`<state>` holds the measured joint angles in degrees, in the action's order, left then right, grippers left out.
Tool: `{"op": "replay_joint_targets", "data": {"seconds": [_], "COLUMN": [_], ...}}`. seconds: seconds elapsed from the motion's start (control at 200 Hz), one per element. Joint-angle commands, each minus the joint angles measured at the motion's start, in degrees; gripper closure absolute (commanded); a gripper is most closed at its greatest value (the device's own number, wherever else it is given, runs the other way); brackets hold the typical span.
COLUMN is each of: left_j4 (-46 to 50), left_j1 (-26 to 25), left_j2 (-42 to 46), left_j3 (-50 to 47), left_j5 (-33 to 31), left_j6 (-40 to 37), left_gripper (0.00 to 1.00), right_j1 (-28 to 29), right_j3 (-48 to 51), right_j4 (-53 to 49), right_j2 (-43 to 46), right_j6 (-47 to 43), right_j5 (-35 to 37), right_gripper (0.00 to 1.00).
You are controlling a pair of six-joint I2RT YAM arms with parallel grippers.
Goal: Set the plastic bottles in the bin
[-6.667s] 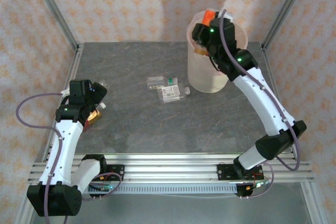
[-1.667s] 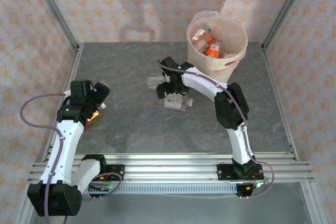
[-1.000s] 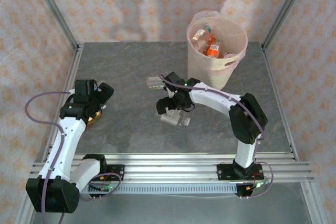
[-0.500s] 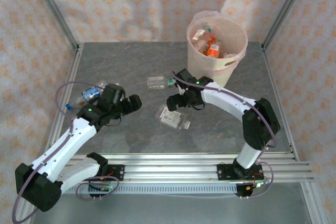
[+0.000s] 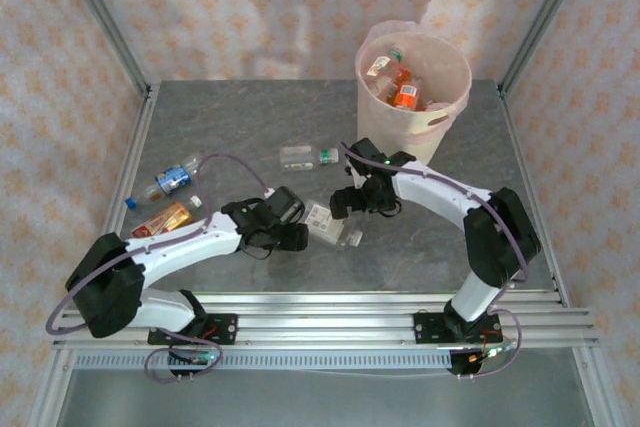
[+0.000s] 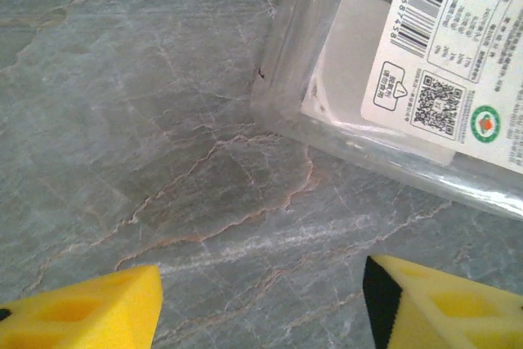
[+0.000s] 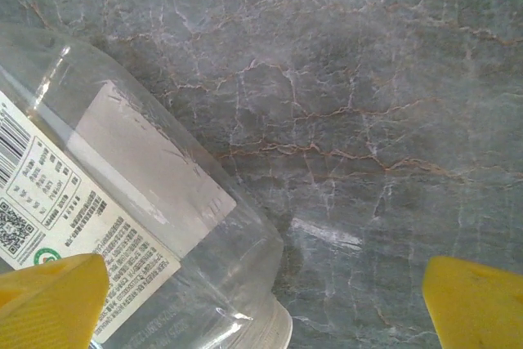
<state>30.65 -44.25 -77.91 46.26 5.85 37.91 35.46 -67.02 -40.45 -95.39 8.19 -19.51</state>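
A clear bottle with a white label (image 5: 330, 224) lies on the table between my two grippers. The left gripper (image 5: 297, 234) is open just left of it. In the left wrist view the bottle (image 6: 392, 79) lies ahead of the gripper (image 6: 261, 308), apart from the yellow fingertips (image 6: 90, 316). My right gripper (image 5: 346, 204) is open over its far right end. In the right wrist view the bottle's neck (image 7: 261, 316) reaches between the fingertips (image 7: 49, 300) of the gripper (image 7: 261, 308). The cream bin (image 5: 437, 125) at the back holds several bottles (image 5: 404, 93).
Another clear bottle with a green cap (image 5: 305, 157) lies behind the grippers. A blue-labelled bottle (image 5: 170, 181) and an orange-labelled one (image 5: 165, 218) lie at the left side. Frame posts stand at the table's back corners.
My left arm swung from the left side to the table's middle, uncovering the two bottles there. The right gripper came down from the bin, and the white-labelled bottle slid toward the front.
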Motion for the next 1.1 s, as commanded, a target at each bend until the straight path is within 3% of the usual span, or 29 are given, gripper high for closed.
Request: {"op": "replay_joint_targets", "data": {"seconds": [0.0, 0.325, 0.495, 0.801, 1.096], "left_j4": [-1.8, 0.6, -1.1, -3.6, -5.8], "left_j1": [-0.2, 0.1, 2.8, 8.0, 9.1], "left_j2": [-1.9, -8.8, -11.2, -14.2, -19.2], "left_j3": [2.2, 6.9, 7.4, 9.0, 14.8], "left_j5": [-2.6, -8.3, -7.1, -6.3, -3.0], "left_j6": [-1.2, -1.3, -0.4, 0.0, 1.4], "left_gripper": [0.36, 0.43, 0.44, 0.46, 0.45], "right_j1": [0.1, 0.1, 1.0, 5.5, 8.7], "right_j3": [1.3, 4.3, 4.8, 3.7, 2.3], "right_j4": [1.6, 7.0, 9.0, 9.2, 8.3], "right_j2": [1.6, 1.1, 0.7, -0.3, -1.6], "right_j6": [0.9, 1.4, 1.4, 1.3, 3.0], "right_j5": [-1.0, -7.6, -8.8, -3.9, 7.8], "right_gripper": [0.01, 0.01, 0.01, 0.01, 0.01]}}
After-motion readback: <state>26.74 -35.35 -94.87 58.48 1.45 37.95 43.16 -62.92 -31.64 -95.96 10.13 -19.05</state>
